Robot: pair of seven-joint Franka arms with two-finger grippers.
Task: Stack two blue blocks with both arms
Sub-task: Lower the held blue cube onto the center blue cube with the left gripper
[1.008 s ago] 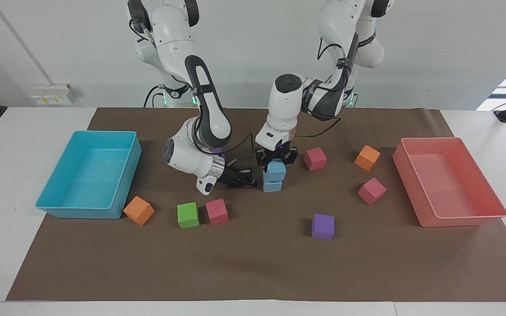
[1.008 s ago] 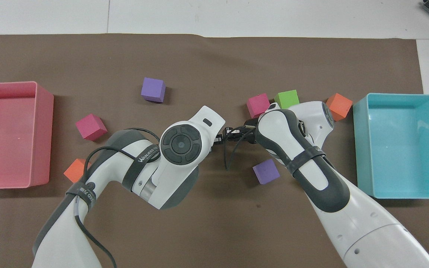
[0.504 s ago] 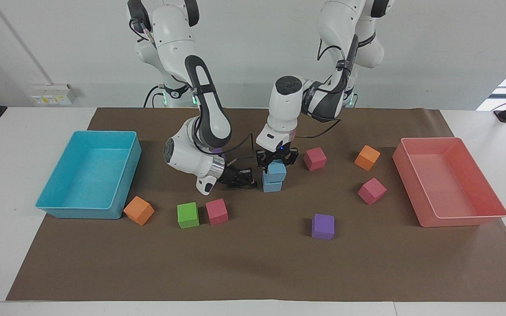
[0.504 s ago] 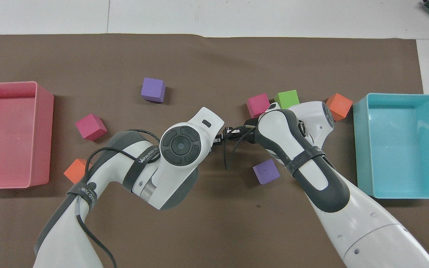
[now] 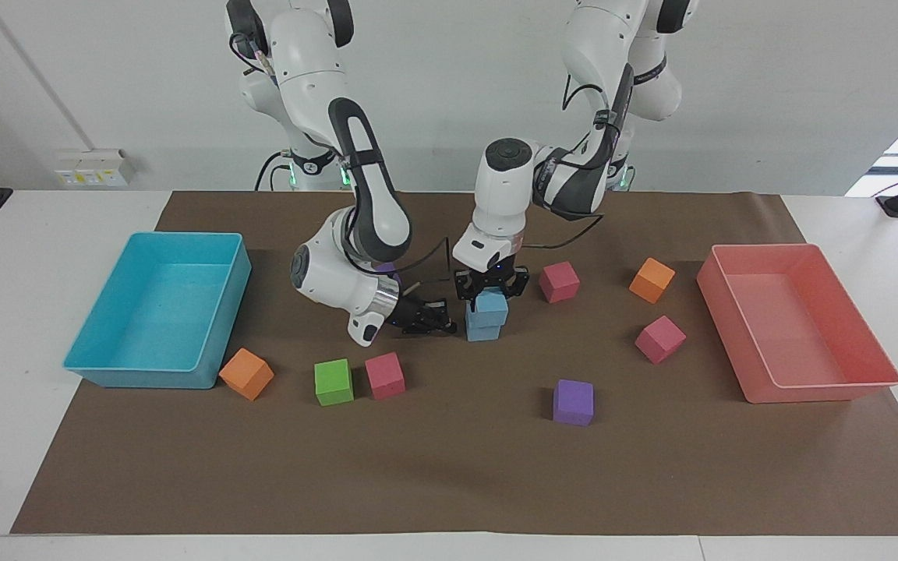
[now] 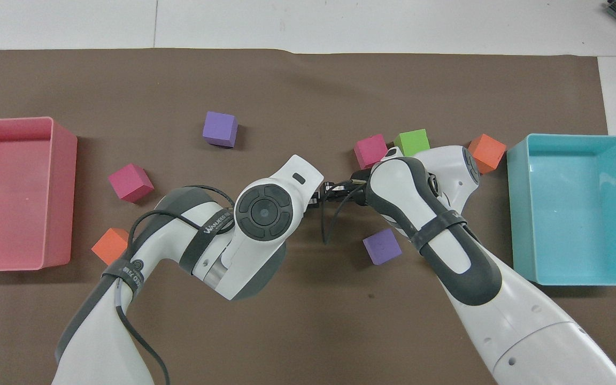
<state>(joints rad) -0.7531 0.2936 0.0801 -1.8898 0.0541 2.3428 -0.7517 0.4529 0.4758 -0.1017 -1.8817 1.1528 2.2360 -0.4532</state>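
Note:
Two light blue blocks stand stacked mid-table: the upper blue block [image 5: 489,306] sits on the lower blue block [image 5: 482,333], slightly offset toward the left arm's end. My left gripper [image 5: 491,290] points straight down and is shut on the upper block. My right gripper [image 5: 447,320] slants down low beside the lower block on the right arm's side, shut and empty, with its tips close to the block. In the overhead view the left arm's wrist [image 6: 265,211] hides both blocks, and the right gripper [image 6: 335,188] shows beside it.
A turquoise bin [image 5: 106,366] stands at the right arm's end and a pink bin [image 5: 823,386] at the left arm's end. Loose cubes lie around the stack: orange [image 5: 246,373], green [image 5: 334,382], pink [image 5: 384,375], purple [image 5: 573,402], magenta [image 5: 659,339], orange [image 5: 652,280], pink [image 5: 559,281].
The left gripper has settled the upper blue block a little lower and squarer onto the lower one. The right gripper has barely moved.

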